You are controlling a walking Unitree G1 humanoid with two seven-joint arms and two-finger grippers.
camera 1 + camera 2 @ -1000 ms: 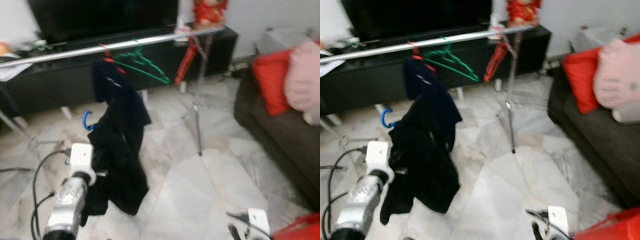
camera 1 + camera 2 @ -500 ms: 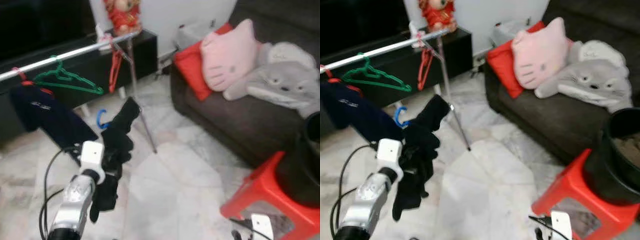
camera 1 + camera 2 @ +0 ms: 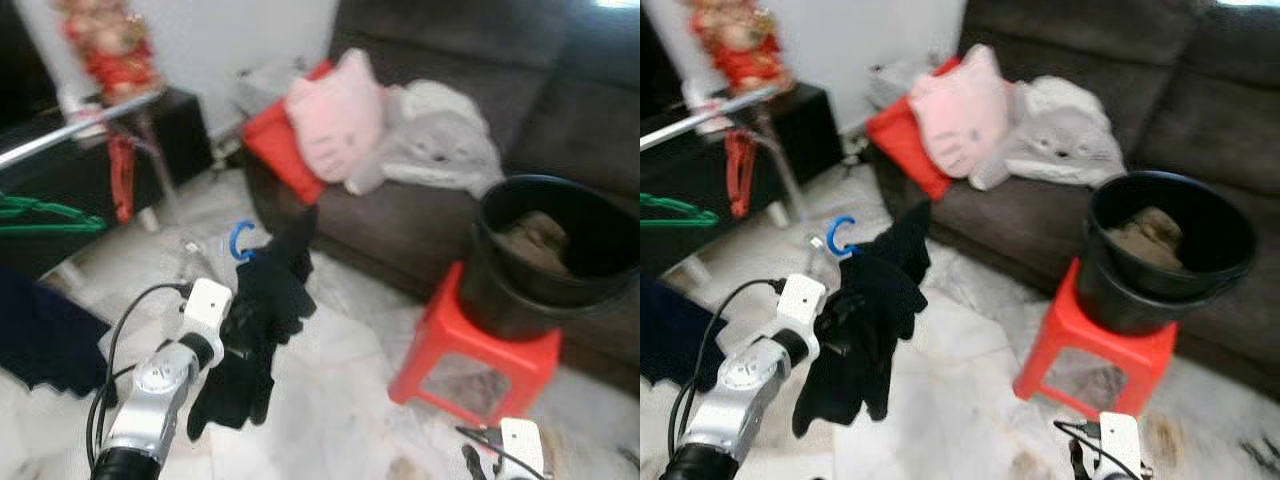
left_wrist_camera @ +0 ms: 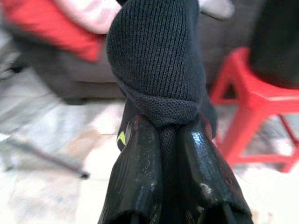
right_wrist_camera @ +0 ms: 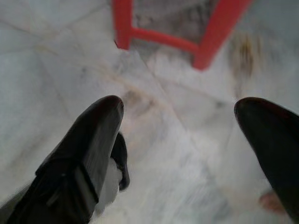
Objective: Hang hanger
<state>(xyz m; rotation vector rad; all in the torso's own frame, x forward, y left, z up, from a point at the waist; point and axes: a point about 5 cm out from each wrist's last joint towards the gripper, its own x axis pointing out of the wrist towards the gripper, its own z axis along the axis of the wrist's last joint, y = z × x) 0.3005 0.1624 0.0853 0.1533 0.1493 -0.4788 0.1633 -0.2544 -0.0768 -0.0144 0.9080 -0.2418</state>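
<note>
Clamped together on a fold of black knit garment, the two fingers of the left gripper press the cloth between their glossy black pads in the left wrist view. From the head camera the garment hangs in a dark bunch off the end of the raised left arm, one corner sticking upward and the rest drooping toward the floor. A blue hanger hook curves out just beside the top of the bunch; the rest of the hanger is hidden in the cloth.

Spread wide apart, the fingers of the right gripper hold nothing and point down at the pale marble floor, near the legs of a red plastic stool. The right arm hangs low at the bottom edge of the head view.

On the stool stands a black bucket with something brownish inside. Behind it runs a dark grey sofa carrying a red cushion, a pink cat-shaped pillow and a grey plush toy. Off to the robot's left a silver clothes rail slants across, with a green hanger and a red hanger on it, and a red figurine behind its end. The head pictures are somewhat blurred.
</note>
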